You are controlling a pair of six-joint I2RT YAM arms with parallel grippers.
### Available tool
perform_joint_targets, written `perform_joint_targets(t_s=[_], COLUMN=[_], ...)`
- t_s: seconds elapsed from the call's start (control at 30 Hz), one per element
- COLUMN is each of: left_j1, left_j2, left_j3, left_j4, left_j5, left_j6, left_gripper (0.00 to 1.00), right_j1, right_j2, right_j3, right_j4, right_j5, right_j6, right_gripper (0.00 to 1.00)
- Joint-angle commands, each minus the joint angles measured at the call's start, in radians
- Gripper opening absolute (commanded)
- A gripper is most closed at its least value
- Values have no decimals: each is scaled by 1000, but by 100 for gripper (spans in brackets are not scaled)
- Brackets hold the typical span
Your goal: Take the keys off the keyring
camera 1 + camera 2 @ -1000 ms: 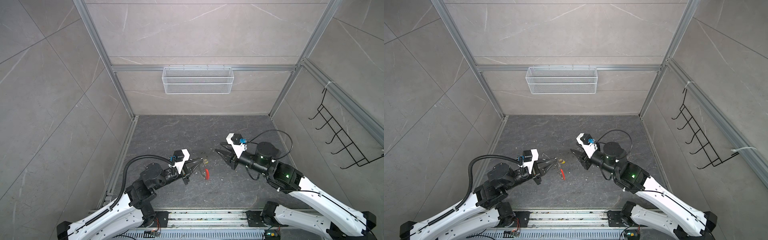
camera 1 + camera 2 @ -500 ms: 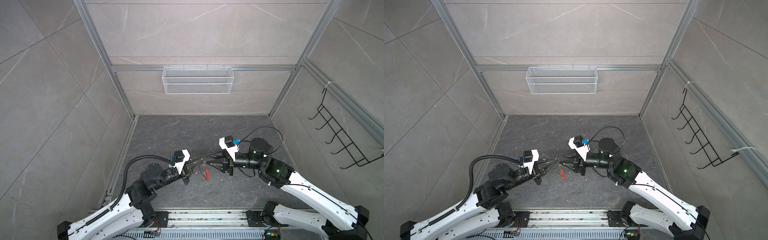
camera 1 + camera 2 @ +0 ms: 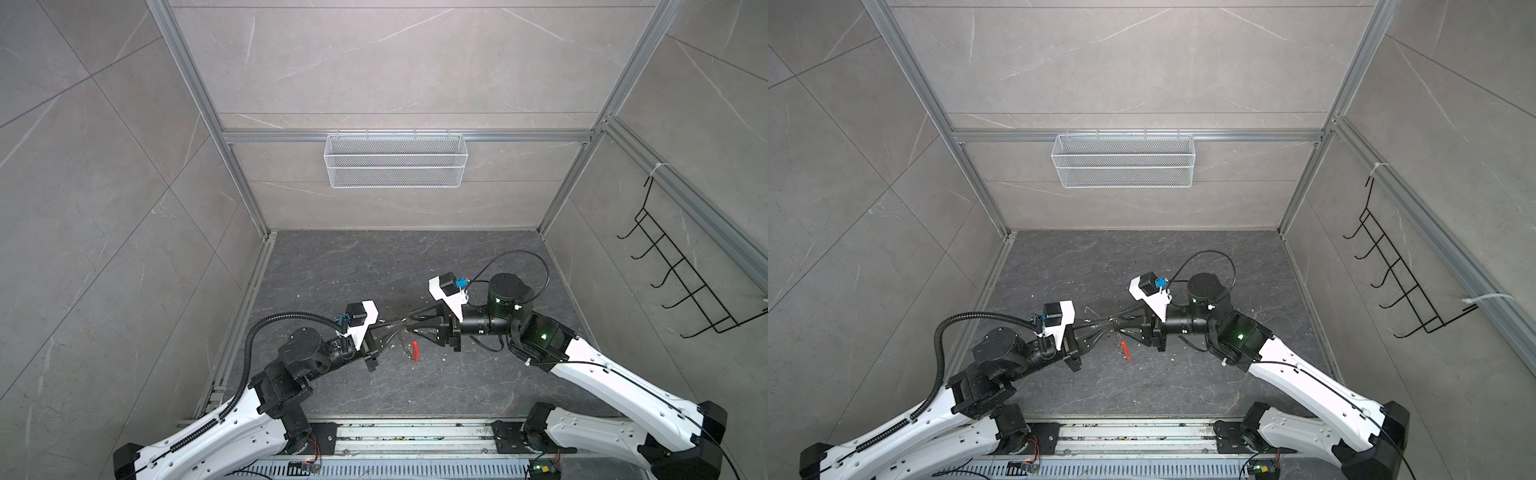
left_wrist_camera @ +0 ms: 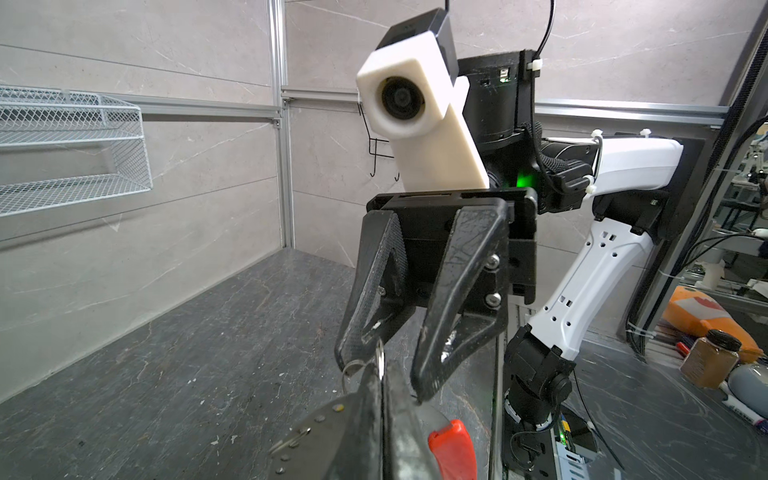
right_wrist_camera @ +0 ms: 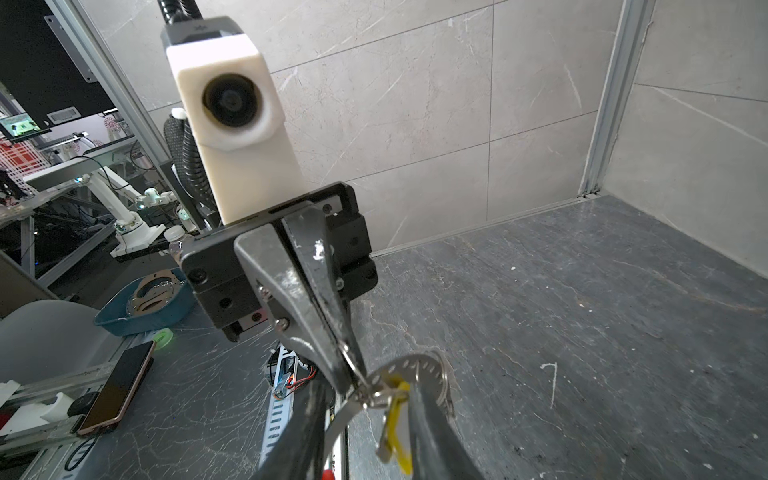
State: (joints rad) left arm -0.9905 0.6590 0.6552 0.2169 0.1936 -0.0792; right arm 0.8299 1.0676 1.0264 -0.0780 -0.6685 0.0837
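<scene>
My left gripper is shut on the keyring, a grey band dotted with holes with a red segment, and holds it above the floor. Both top views show the red segment hanging below the two grippers' meeting point. My right gripper faces the left gripper tip to tip. Its fingers stand apart on either side of the yellow-headed key, which dangles from the keyring's band. Whether a finger touches the key is unclear.
A white wire basket hangs on the back wall and a black hook rack on the right wall. Small white specks lie on the dark floor. A phone and a blue tray lie outside the cell.
My right arm has swung left from its spot apart and brought its fingers around the dangling key, with the gap narrowing. The left arm has held still with the keyring.
</scene>
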Motion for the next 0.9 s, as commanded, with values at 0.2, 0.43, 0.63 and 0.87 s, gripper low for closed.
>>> perform_joint_targets(t_s=[0.2, 0.43, 0.63, 0.87], left_j1=[-5, -4, -4, -3], left_j2=[-20, -23, -18, -11], left_j3=[-2, -6, -5, 1], left_j4=[75, 77, 81, 69], left_j5=[19, 20, 24, 16], left_j6=[-7, -7, -8, -13], left_gripper=[0, 0, 0, 0], right_j1=[-3, -4, -3, -4], right_j2=[6, 6, 18, 20], right_j3=[-2, -5, -2, -3], right_j4=[30, 38, 43, 52], right_j5=[-36, -34, -47, -59], right_j6=[18, 29, 36, 52], right_gripper=[27, 13, 4, 0])
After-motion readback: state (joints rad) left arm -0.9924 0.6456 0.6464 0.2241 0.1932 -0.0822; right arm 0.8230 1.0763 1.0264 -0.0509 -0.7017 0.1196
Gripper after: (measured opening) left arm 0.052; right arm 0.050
